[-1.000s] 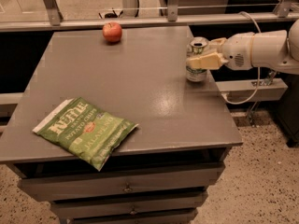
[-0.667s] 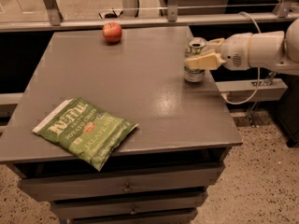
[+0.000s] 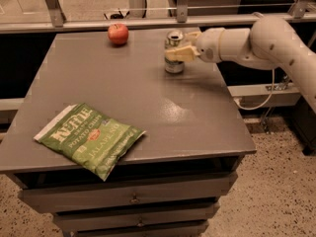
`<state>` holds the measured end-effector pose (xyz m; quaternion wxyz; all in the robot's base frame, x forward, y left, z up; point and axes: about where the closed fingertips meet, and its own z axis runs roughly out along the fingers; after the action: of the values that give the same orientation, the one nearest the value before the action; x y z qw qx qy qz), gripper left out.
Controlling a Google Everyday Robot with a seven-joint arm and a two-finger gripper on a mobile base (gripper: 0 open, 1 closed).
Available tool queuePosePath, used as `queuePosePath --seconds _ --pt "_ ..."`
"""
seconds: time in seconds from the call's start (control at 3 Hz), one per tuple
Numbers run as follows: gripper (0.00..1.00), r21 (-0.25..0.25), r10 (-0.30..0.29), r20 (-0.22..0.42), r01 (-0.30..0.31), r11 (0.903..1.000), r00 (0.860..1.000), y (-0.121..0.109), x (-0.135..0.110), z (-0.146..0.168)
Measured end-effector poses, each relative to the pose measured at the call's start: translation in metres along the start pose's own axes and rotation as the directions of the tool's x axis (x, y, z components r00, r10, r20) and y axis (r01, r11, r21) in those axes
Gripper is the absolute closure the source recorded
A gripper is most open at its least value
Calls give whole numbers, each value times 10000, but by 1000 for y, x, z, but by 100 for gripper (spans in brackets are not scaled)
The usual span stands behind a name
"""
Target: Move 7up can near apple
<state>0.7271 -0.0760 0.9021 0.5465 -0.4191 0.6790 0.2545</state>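
**A:** How is the arm (image 3: 247, 41) sitting right now?

**B:** It's reaching in from the right, running roughly level above the far right part of the tabletop (image 3: 148, 98). The thick white elbow is bending down and away toward the right edge, and the wrist is pointing left.

**A:** And the gripper (image 3: 178, 53)?

**B:** It's sitting right at the can (image 3: 173, 65). The jaws are closing on it from either side, and one pale jaw is lying across the can's front, about halfway up.

**A:** So where's the can standing?

**B:** It's upright in the far right part of the tabletop, with its silver top showing. I'm not managing to tell whether its base is touching the surface or hanging just above it.

**A:** And the apple (image 3: 118, 34)?

**B:** It's sitting near the back edge, to the left of the can. The two are near each other but not touching, with bare grey showing between them.

**A:** Are you reading anything on the can?

**B:** No. The jaw is covering most of the label, and the rest isn't coming out legibly.

**A:** Any other writing?

**B:** The green bag (image 3: 91, 138) is lying flat at the front left, with one corner hanging over the front edge. It's showing "Kettle" in big white letters, "Potato Chips" underneath, and "Jalapeño" below that.
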Motion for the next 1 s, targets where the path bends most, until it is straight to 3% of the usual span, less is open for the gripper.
queuePosePath --seconds 0.67,1.0 --pt "100 100 -712 686 706 9975 9951 -25 -53 85" --pt "100 141 -745 697 737 9972 9948 -35 -59 112"
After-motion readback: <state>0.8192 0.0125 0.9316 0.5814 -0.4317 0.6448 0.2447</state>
